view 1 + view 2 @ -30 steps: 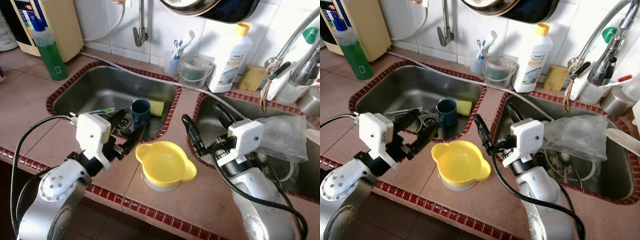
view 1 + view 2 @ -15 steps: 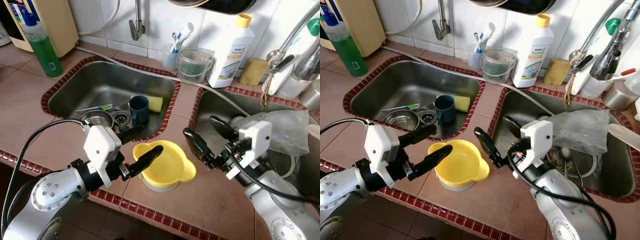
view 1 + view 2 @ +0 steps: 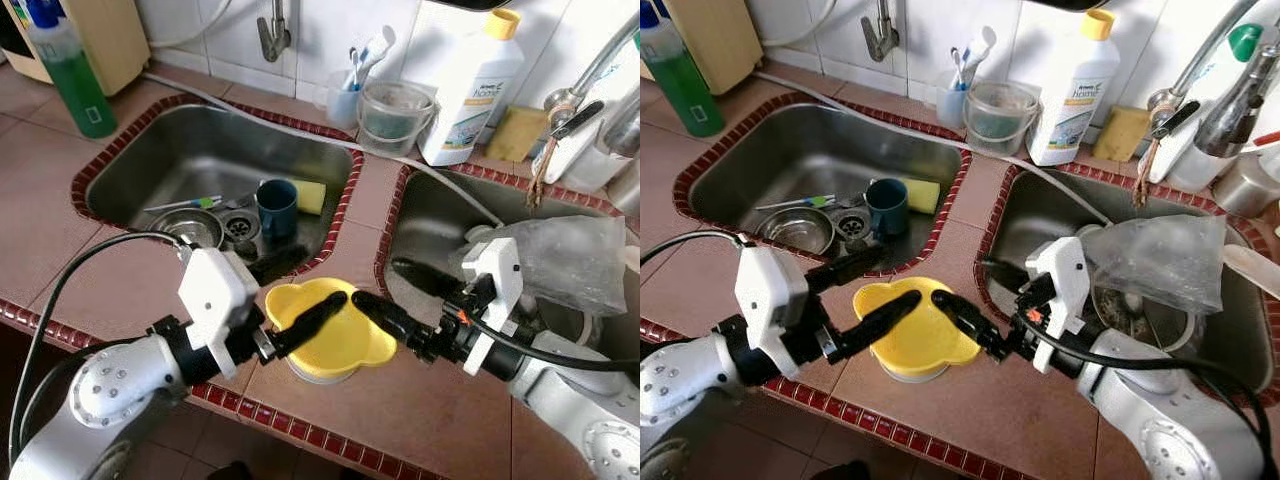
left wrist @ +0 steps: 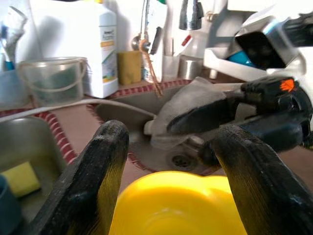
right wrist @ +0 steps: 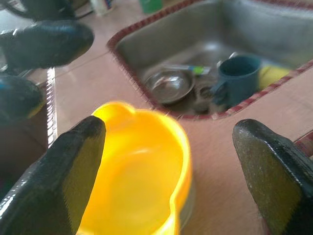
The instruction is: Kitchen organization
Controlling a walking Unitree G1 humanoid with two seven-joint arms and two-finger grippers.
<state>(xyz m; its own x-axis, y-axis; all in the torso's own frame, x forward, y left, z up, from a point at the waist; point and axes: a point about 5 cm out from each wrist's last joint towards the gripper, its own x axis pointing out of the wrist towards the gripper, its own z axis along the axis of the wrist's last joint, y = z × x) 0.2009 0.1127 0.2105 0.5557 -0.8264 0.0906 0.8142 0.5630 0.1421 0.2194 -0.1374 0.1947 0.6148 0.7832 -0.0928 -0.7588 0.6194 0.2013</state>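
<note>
A yellow two-handled bowl [image 3: 335,335] sits on a pale base on the brown tiled counter [image 3: 420,410], between the two sinks. My left gripper [image 3: 300,287] is open at the bowl's left side. One of its black fingers [image 3: 310,312] reaches over the rim, and the other lies above the left sink's edge. My right gripper [image 3: 378,282] is open at the bowl's right side, with its nearer finger [image 3: 385,315] by the right handle. In the left wrist view the bowl [image 4: 176,205] lies low between the fingers [image 4: 98,181]. The right wrist view has the bowl [image 5: 137,171] between its fingers [image 5: 73,166].
The left sink [image 3: 130,165] holds a blue mug [image 3: 277,205], a yellow sponge [image 3: 312,196] and a steel bowl [image 3: 190,228]. A crumpled plastic bag [image 3: 560,260] lies in the right sink. A white bottle [image 3: 470,85], a clear tub [image 3: 392,115] and a green bottle [image 3: 70,75] stand at the back.
Both grippers have closed in on the yellow bowl from either side; the left finger now reaches over its rim. The camera has shifted downward and a little to the left.
</note>
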